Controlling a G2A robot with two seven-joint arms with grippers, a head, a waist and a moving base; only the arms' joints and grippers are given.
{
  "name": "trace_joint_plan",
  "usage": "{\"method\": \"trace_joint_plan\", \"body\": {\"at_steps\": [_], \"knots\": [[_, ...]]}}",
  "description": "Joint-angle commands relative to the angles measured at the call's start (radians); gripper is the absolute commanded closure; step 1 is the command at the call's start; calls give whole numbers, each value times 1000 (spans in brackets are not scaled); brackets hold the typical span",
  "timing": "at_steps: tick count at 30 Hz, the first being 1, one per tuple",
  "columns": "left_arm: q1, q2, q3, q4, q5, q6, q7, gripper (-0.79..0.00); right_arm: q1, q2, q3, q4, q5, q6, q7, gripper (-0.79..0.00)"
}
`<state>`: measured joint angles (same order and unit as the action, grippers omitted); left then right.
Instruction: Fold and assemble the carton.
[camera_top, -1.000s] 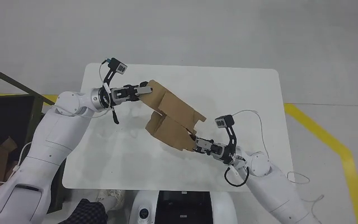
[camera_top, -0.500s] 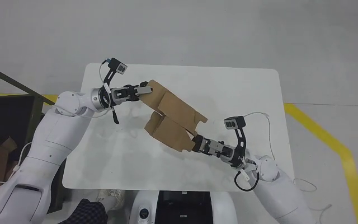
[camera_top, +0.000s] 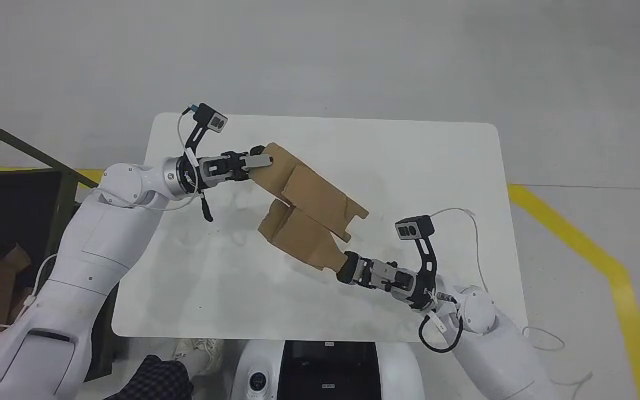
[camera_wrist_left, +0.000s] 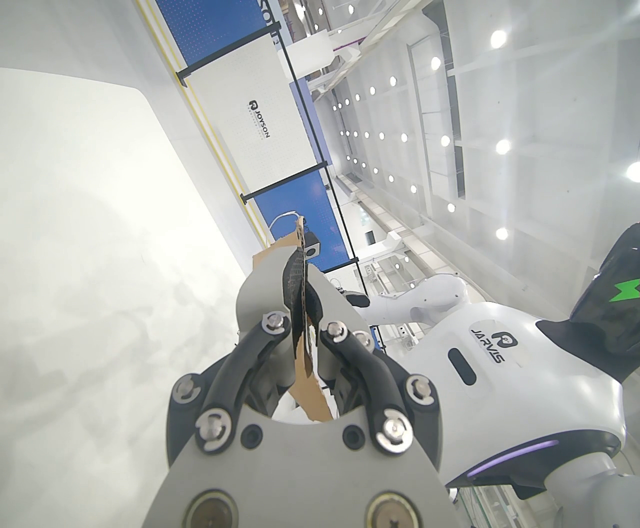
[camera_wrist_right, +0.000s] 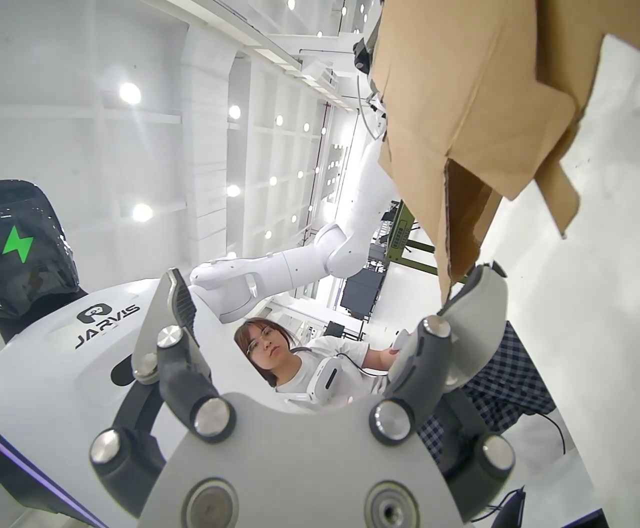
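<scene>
- Dark green frame stands on the grey floor at 9 o'clock of the table.
- Left gripper at the table's 10 o'clock, fingers pinched tight on the carton's upper flap edge.
- Carton: brown, half-folded, flaps loose, held up over the table's middle, running from 10 to 5 o'clock.
- Right gripper at the carton's 5 o'clock, fingers spread wide, gripping nothing; the carton's low corner sits just beside one finger.
- White table, rounded corners, bare surface at 2 o'clock.
- Yellow floor line at the table's 3 o'clock.
- Ceiling lights overhead; a blue and white wall panel behind.
</scene>
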<state>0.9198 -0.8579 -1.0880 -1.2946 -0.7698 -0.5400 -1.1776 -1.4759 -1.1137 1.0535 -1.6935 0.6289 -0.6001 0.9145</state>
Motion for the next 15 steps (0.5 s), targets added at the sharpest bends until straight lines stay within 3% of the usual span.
{"method": "trace_joint_plan", "body": {"at_steps": [1, 15], "knots": [[0, 0, 0, 0, 0, 0, 0, 0, 2, -2, -4, 2, 13, -6, 3, -785], [0, 0, 0, 0, 0, 0, 0, 0, 66, -22, -47, 67, -24, 9, -49, -785]]}}
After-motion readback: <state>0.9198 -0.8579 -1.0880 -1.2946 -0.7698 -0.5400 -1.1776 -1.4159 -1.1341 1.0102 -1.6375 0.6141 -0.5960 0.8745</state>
